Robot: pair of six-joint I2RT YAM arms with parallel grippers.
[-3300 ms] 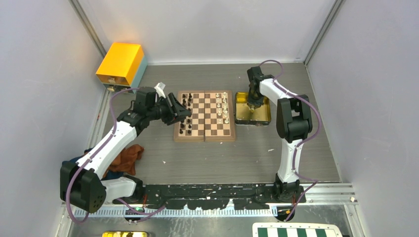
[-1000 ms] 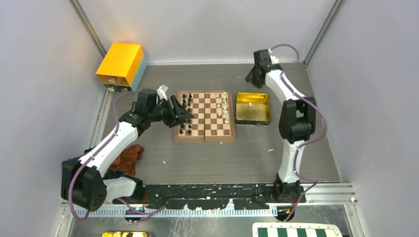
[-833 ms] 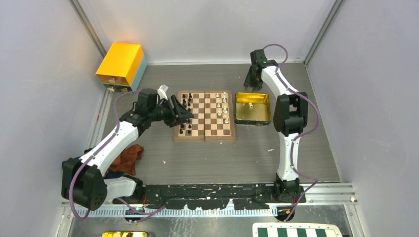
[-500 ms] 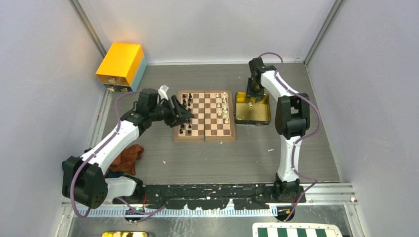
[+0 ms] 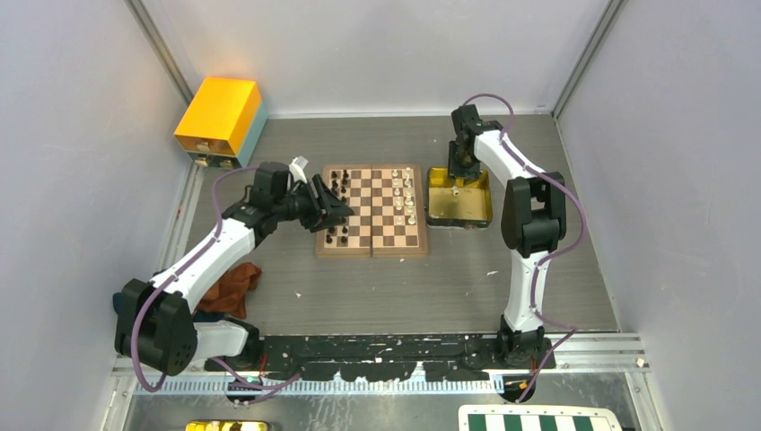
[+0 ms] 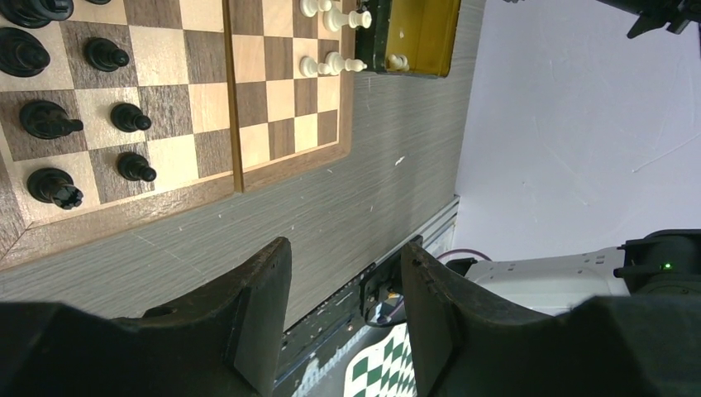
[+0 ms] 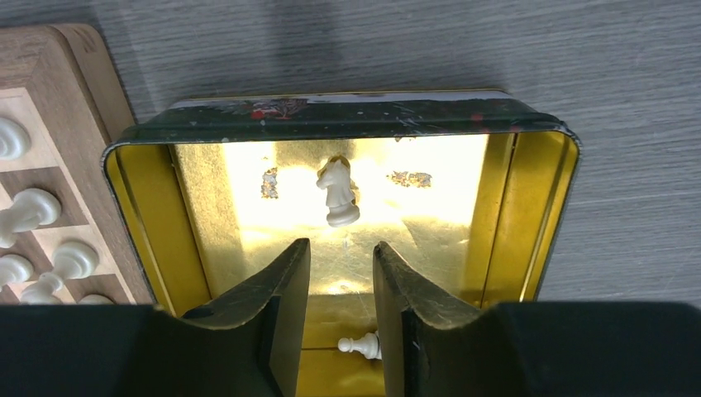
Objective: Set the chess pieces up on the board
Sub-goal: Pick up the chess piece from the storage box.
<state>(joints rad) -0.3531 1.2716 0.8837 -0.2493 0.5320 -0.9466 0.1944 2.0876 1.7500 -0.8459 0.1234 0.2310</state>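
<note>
So the board [image 5: 381, 215] sits mid-table, gold tin [image 5: 467, 211] just right of it. Right gripper [image 7: 340, 248] hangs over the tin, jaws apart and empty. Left gripper [image 6: 345, 248], same, by the board's left edge. Next, I reckon: drop onto the white knight [image 7: 337, 193] lying in the tin and pinch gently.

The left arm [image 5: 193, 269] rises from its base at the near left, its shoulder joint low and out to the left. Its white forearm slopes up toward the far right. The wrist is rolled sideways, and the left gripper [image 6: 345, 256] points right, its two dark fingers parted with nothing between them (the gap is plain in the wrist view). The right arm [image 5: 519, 287] stands tall from the near right, bends at the elbow and stretches to the far left. The right gripper [image 7: 340, 248] points down, fingers a narrow gap apart and empty.
</note>
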